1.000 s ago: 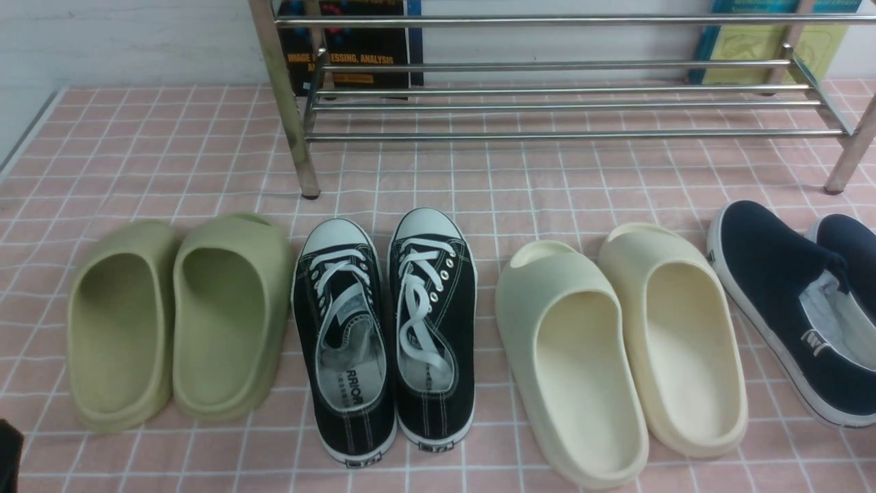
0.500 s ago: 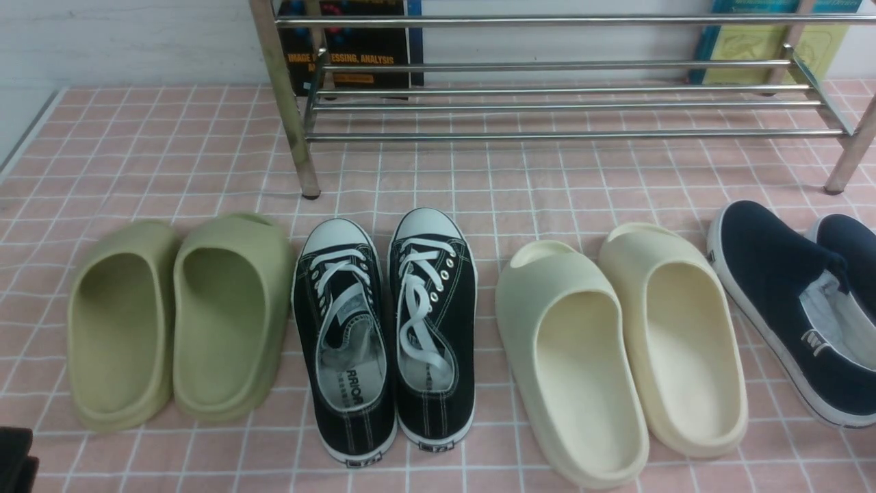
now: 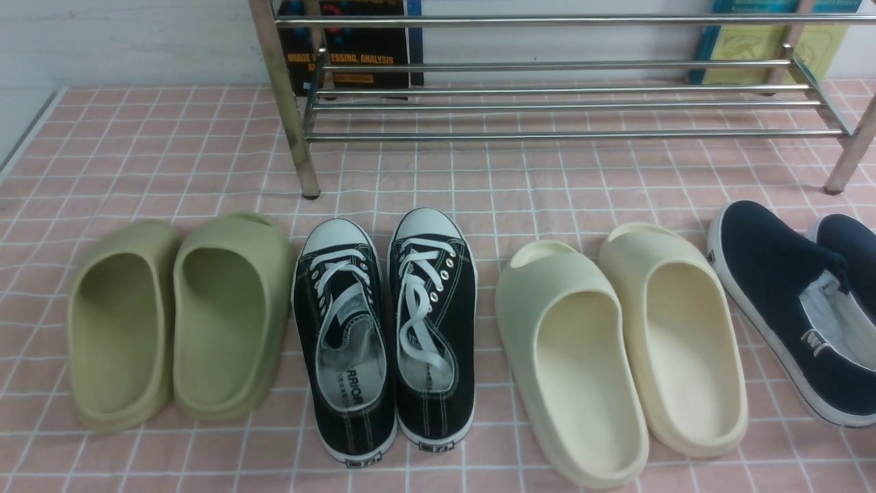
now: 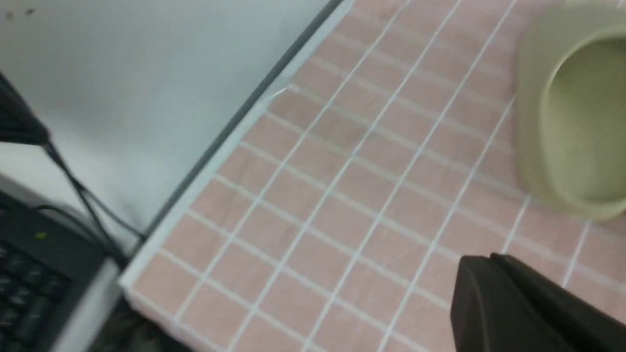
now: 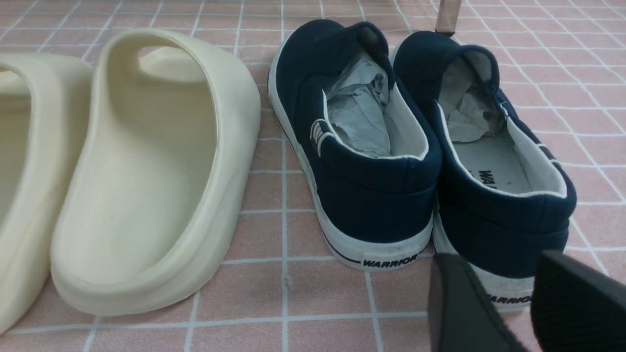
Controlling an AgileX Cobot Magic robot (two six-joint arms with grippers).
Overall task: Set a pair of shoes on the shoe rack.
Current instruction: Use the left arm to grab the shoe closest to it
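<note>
Sneakers (image 3: 383,329), black with white laces, sit side by side on the bench (image 3: 171,150) at the lower middle of the front view. Their toes aim at the shoe rack (image 3: 547,103) across the top of the frame, so we judge a lift straight forward to be the natural route. Neither shoe is gripped yet. Our left hand (image 4: 494,283) shows only in its own wrist view, closed on nothing, over the pink checked cloth near the bench's edge, with a keyboard (image 4: 29,274) beyond that edge. Our right hand (image 5: 499,278) is open, jaws apart, low behind the heels of the navy slip-ons (image 3: 794,301) at the right edge of the front view, well away from the sneakers. The green slides (image 3: 178,322) lie just beside the sneakers on the left, and the cream slides (image 3: 616,349) are near on the right. We expect little room at the sides, and the heel openings look easier to reach. Books (image 3: 356,48) lean behind the rack.
</note>
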